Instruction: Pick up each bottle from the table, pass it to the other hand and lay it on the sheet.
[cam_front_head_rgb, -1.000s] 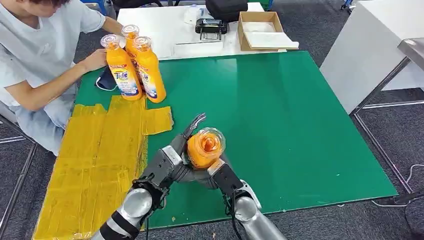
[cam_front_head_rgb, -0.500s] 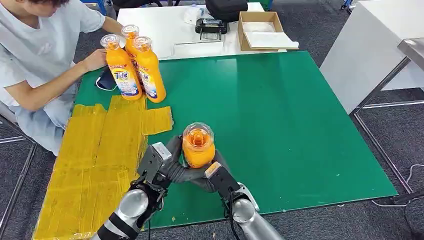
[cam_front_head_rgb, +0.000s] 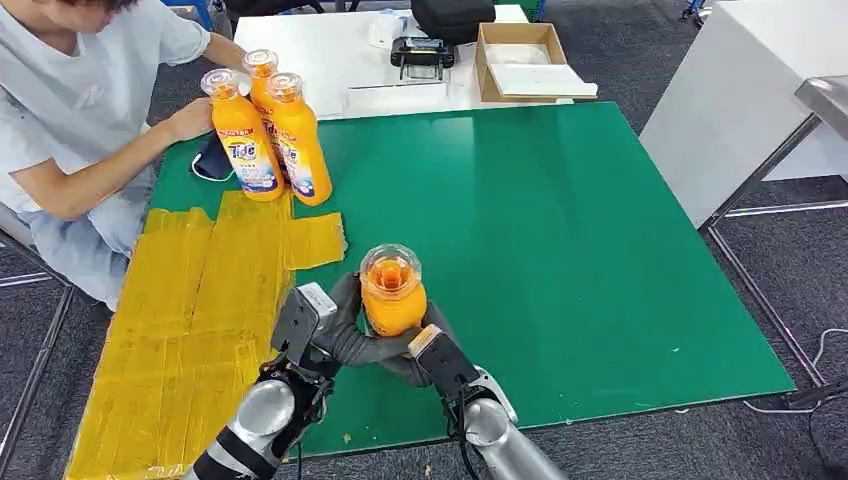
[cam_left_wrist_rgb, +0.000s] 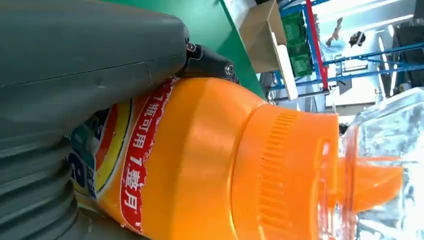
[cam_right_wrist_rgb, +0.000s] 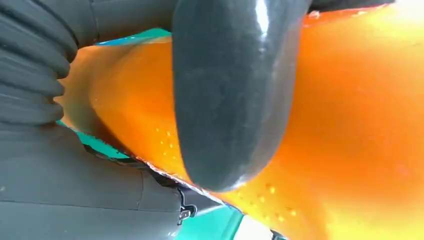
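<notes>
Since a moment ago the held bottle is drifting a touch toward the yellow sheet, and the left hand is wrapping tighter around it. Both hands are on it now: the left hand is gripping from the sheet side, the right hand is cupping it from below and from the other side, fingers curled against the orange body. The bottle is sitting upright above the green mat, near the mat's front edge and just beside the sheet's right border. Three more bottles are standing at the far left corner of the mat, touching each other, beside a person's hand. To the right, the green surface is lying wide open all the way to its edge. A cardboard box is resting on the white table beyond.
</notes>
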